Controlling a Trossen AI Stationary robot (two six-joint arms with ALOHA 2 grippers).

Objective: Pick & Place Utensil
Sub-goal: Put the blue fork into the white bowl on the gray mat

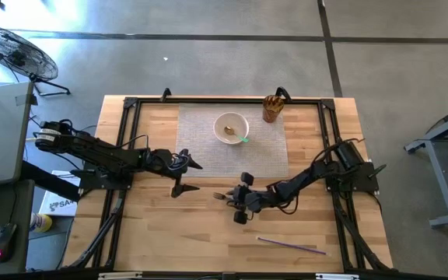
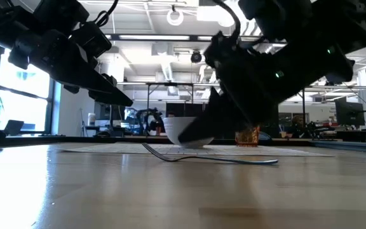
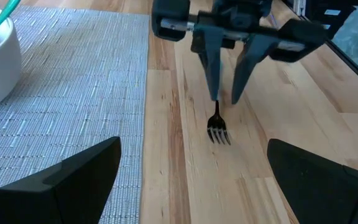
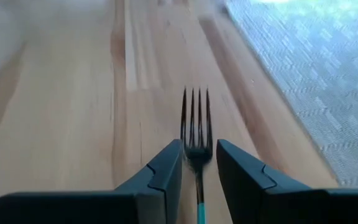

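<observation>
Dark fork, white bowl, grey woven placemat, pale striped wood table, black pincer

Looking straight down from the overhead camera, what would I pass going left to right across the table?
Left gripper → fork → right gripper → purple straw. Farther back: white bowl → brown utensil holder.

Fork on table, just before placemat bearing bowl.
</observation>
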